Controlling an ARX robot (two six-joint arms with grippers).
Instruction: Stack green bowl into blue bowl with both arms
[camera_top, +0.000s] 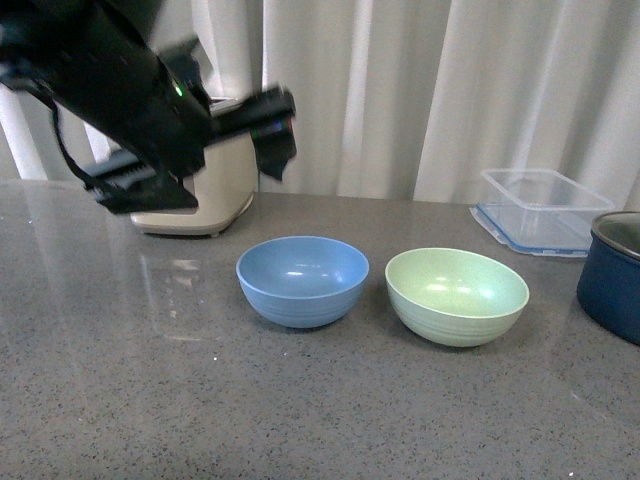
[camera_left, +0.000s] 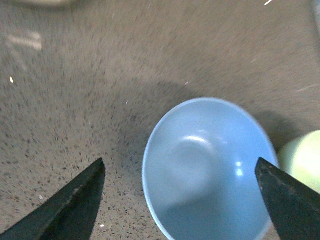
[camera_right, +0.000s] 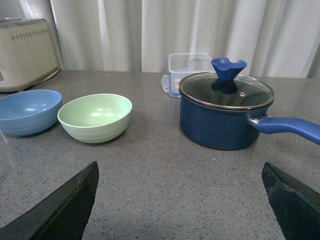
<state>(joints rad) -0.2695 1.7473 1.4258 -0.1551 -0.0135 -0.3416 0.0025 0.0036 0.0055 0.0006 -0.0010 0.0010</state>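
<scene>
The blue bowl (camera_top: 302, 280) and the green bowl (camera_top: 457, 295) stand side by side on the grey counter, both upright and empty, the green one to the right. My left gripper (camera_top: 205, 150) is open and hangs high above the counter, up and to the left of the blue bowl. In the left wrist view the open gripper (camera_left: 179, 162) looks down on the blue bowl (camera_left: 207, 170), with the green bowl (camera_left: 305, 160) at the edge. My right gripper (camera_right: 180, 167) is open and empty, low over the counter, apart from the green bowl (camera_right: 95, 117) and blue bowl (camera_right: 27, 111).
A dark navy pot (camera_right: 225, 112) with a glass lid stands right of the green bowl, its handle (camera_right: 290, 127) pointing outward. A clear plastic container (camera_top: 540, 210) sits behind it. A cream toaster (camera_top: 200, 195) stands at the back left, before white curtains.
</scene>
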